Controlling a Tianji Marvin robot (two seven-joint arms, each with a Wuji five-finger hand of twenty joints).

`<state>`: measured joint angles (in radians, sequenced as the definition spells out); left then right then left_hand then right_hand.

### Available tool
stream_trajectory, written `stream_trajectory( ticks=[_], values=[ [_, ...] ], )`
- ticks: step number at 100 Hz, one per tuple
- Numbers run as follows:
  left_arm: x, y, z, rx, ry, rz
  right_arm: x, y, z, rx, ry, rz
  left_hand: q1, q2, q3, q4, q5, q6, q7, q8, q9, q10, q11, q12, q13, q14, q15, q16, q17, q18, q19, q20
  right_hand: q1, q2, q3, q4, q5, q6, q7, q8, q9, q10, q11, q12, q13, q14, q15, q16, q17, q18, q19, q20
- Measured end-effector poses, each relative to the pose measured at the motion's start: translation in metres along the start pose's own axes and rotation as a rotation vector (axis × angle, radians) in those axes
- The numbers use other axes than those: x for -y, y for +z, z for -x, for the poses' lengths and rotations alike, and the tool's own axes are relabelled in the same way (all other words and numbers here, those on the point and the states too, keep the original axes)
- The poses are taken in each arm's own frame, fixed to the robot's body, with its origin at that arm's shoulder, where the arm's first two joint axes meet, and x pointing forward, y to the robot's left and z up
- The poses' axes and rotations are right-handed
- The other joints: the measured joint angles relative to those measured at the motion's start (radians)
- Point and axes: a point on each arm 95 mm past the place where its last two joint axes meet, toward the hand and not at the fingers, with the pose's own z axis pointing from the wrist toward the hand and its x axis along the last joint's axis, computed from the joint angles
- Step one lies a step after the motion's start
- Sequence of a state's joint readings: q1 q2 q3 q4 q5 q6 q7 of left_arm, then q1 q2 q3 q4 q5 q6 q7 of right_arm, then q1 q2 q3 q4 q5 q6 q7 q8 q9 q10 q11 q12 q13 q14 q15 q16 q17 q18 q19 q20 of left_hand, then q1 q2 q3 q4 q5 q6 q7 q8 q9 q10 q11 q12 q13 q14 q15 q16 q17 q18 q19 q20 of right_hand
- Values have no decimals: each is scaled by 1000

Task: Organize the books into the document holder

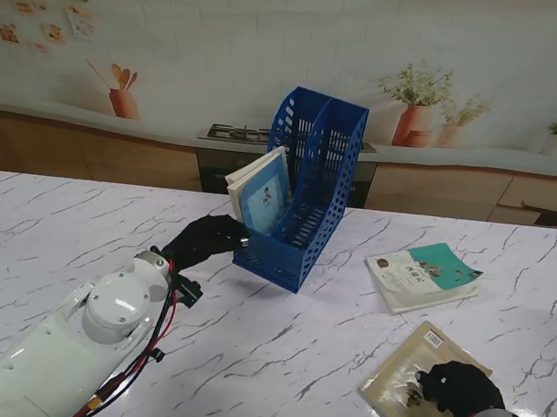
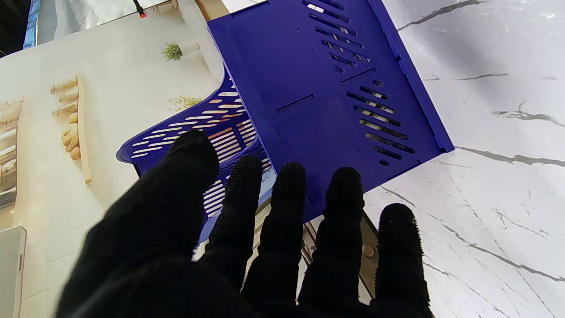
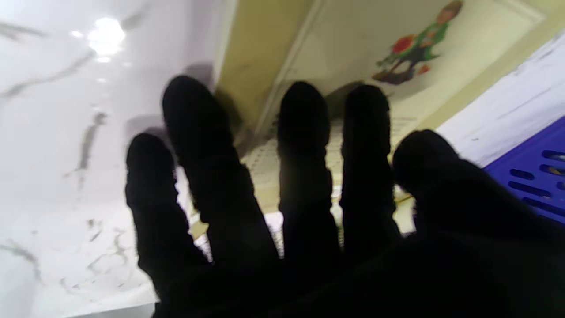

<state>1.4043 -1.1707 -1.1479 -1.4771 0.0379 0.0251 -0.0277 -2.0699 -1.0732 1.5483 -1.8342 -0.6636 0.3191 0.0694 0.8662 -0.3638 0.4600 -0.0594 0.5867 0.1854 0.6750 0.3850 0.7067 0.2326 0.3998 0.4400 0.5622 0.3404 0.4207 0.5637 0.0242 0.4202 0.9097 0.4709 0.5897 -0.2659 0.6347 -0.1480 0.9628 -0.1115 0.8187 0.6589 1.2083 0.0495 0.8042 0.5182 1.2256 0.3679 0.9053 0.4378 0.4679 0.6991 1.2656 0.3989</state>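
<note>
Fingers (image 2: 287,194) of the left hand (image 1: 204,240) are spread and hold nothing; their tips are at the low front edge of the blue document holder (image 1: 313,187), which stands tilted on the marble bench (image 1: 271,359). Books lean inside the holder, a light-blue one in front. The right hand (image 1: 454,388) lies with spread fingers (image 3: 302,132) flat on a beige book (image 1: 409,385) near the robot. A teal and white book (image 1: 422,275) lies to the right of the holder, well apart from it.
</note>
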Motion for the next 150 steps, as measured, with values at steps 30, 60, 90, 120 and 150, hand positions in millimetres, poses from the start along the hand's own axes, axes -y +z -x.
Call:
stream_trajectory(
  ticks=[30,60,90,120,150],
  values=[
    [2,-5,0,15,3,-18,-7,18,-16,-148,-51,-159,0,0,-2,0,0,0,0,0,0,0,0,0,0,0,10,5,1,0,0,0,6,-54,49,-21,-3,0,50,-108,7,0,11,-52,9,-8,55,-16,9,-1,53,14],
    [4,-13,1,31,4,-42,-6,29,-32,-350,-116,-249,1,0,-10,0,0,0,0,0,0,0,0,0,0,0,18,10,1,0,0,2,16,-68,67,-32,-17,15,50,-189,5,-3,-14,-58,10,-16,65,-24,-13,1,85,37],
    [6,-20,3,45,0,-62,-3,35,-47,-431,-123,-265,1,0,-10,0,0,0,0,0,0,0,0,0,0,0,18,11,1,0,0,2,16,-68,67,-32,-57,35,-4,-229,4,-17,-95,-47,-31,-66,65,-25,-32,-1,66,35],
    [8,-24,5,53,-1,-74,6,50,-78,-579,-146,-277,1,0,-11,0,0,0,0,0,0,0,0,0,0,0,18,11,1,0,0,2,16,-68,67,-33,-63,49,-44,-255,4,-43,-149,-47,-57,-215,65,-25,-38,3,83,42],
    [8,-28,9,62,-8,-64,17,61,-109,-691,-131,-299,1,0,-11,0,0,0,0,0,0,0,0,0,0,0,18,11,1,-2,0,2,16,-68,67,-33,-68,51,-44,-266,-9,-57,-200,-47,-58,-261,44,-23,-38,3,108,52]
  ],
)
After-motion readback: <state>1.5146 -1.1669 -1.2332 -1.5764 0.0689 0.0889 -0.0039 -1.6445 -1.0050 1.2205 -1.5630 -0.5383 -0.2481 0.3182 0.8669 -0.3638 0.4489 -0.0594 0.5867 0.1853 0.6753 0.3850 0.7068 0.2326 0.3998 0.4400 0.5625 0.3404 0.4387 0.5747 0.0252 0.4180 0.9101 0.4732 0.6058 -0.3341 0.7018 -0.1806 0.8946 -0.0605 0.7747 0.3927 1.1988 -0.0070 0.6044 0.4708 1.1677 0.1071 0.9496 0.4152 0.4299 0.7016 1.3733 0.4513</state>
